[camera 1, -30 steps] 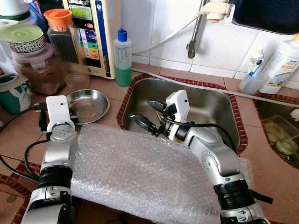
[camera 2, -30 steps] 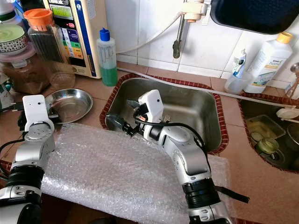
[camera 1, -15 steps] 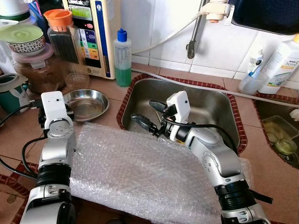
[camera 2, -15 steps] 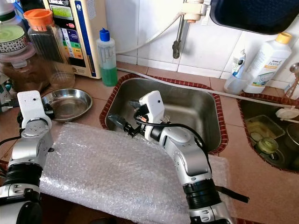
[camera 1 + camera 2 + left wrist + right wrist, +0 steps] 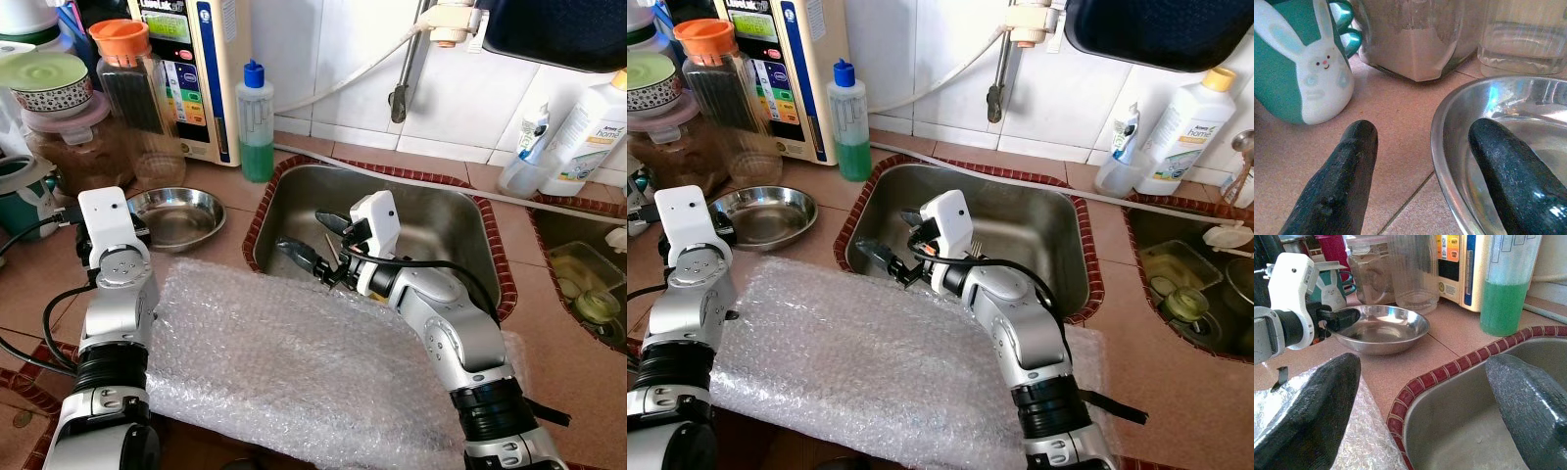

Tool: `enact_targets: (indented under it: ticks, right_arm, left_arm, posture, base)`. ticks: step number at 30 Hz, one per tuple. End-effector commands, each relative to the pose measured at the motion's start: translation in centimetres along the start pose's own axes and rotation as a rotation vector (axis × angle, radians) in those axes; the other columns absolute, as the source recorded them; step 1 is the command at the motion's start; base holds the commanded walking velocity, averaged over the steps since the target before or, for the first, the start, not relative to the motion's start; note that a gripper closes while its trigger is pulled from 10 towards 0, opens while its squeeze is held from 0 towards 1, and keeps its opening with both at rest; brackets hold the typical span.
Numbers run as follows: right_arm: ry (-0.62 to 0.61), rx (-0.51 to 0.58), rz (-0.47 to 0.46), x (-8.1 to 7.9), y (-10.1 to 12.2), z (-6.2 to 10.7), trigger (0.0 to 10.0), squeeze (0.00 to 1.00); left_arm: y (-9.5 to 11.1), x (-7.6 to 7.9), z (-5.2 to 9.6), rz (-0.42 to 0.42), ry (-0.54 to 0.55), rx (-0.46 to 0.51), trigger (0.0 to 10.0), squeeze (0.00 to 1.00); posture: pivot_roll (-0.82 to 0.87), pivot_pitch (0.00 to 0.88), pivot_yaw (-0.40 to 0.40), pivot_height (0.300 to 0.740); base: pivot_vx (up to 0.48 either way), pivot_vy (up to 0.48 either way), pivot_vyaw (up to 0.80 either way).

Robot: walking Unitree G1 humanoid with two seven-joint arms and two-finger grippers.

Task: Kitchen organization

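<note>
A shallow steel bowl sits empty on the tiled counter, left of the sink. My left gripper is open at the bowl's near-left rim, one finger over the inside and the other outside above the counter. A sheet of bubble wrap lies spread on the counter in front of me. My right gripper is open and holds nothing, hovering over the sink's left rim just past the far edge of the wrap.
Jars, a bunny mug and a water purifier stand behind the bowl. A green soap bottle stands at the sink's back left corner, white bottles at the back right. A second basin with dishes lies at the right.
My left arm has shifted left and slightly back along the bowl's near rim. The right arm has barely moved.
</note>
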State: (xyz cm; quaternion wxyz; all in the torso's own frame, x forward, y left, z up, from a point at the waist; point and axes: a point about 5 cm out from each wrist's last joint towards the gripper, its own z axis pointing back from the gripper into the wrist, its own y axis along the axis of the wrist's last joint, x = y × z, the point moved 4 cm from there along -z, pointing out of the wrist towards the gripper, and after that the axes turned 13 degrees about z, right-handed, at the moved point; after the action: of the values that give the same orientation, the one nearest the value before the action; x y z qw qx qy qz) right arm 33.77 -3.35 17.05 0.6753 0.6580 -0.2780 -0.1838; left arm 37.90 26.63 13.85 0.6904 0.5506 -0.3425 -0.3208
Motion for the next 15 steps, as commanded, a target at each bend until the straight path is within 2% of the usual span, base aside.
enact_targets:
  ticks: [1, 2, 3, 4, 5, 6, 8, 10, 13, 14, 15]
  right_arm:
    - [-0.003, 0.002, 0.024, 0.3, 0.4, -0.1, 10.0, 0.00]
    - [-0.003, 0.002, 0.025, 0.3, 0.4, -0.1, 10.0, 0.00]
    - [-0.002, 0.000, 0.027, 0.3, 0.4, -0.1, 10.0, 0.00]
    - [-0.002, 0.000, 0.028, 0.3, 0.4, -0.1, 10.0, 0.00]
    - [-0.002, -0.001, 0.028, 0.3, 0.4, -0.1, 10.0, 0.00]
    - [-0.002, -0.002, 0.028, 0.3, 0.3, -0.1, 10.0, 0.00]
    - [-0.002, -0.005, 0.031, 0.3, 0.3, -0.1, 10.0, 0.00]
    - [-0.003, -0.007, 0.032, 0.3, 0.2, -0.1, 10.0, 0.00]
    - [-0.003, -0.012, 0.036, 0.3, 0.1, -0.1, 10.0, 0.00]
    - [-0.003, -0.013, 0.037, 0.3, 0.0, -0.1, 10.0, 0.00]
    - [-0.003, -0.014, 0.038, 0.3, 0.0, -0.1, 10.0, 0.00]
  left_arm:
    - [-0.8, -0.4, 0.2, 0.002, 0.019, -0.026, 0.0, 0.00]
    - [-0.8, -0.3, 0.2, 0.005, 0.014, -0.026, 0.0, 0.00]
    - [-1.4, 0.3, 0.4, 0.006, -0.031, -0.066, 0.4, 0.00]
    - [-1.5, 0.3, 0.4, -0.004, -0.033, -0.074, 2.0, 0.00]
    - [-1.6, 0.3, 0.4, -0.012, -0.032, -0.077, 2.0, 0.00]
    - [-1.9, 0.3, 0.5, -0.021, -0.033, -0.084, 10.0, 0.00]
    - [-3.1, 0.2, 0.7, -0.028, -0.041, -0.097, 10.0, 0.00]
    - [-3.5, 0.2, 1.0, -0.044, -0.051, -0.075, 10.0, 0.00]
    - [-3.9, 0.4, 1.4, -0.009, -0.056, -0.069, 10.0, 0.02]
    - [-3.8, 0.5, 1.4, -0.011, -0.063, -0.061, 10.0, 0.46]
    - [-3.7, 0.6, 1.5, -0.014, -0.069, -0.049, 10.0, 0.46]
  posture:
    - [0.11, 0.023, -0.033, 0.740]
    - [0.11, 0.023, -0.033, 0.740]
    - [0.11, 0.023, -0.034, 0.740]
    - [0.11, 0.023, -0.034, 0.740]
    - [0.11, 0.023, -0.034, 0.740]
    - [0.11, 0.024, -0.034, 0.740]
    - [0.11, 0.025, -0.035, 0.740]
    - [0.11, 0.025, -0.036, 0.740]
    - [0.11, 0.025, -0.037, 0.740]
    - [0.11, 0.024, -0.037, 0.740]
    - [0.11, 0.024, -0.037, 0.740]
  base:
    - [0.000, 0.000, 0.00]
    - [0.000, 0.000, 0.00]
    - [0.000, 0.000, 0.00]
    - [0.000, 0.000, 0.00]
    - [0.000, 0.000, 0.00]
    - [0.000, 0.000, 0.00]
    - [0.000, 0.000, 0.00]
    - [0.000, 0.000, 0.00]
    - [0.000, 0.000, 0.00]
    - [0.000, 0.000, 0.00]
    - [0.000, 0.000, 0.00]
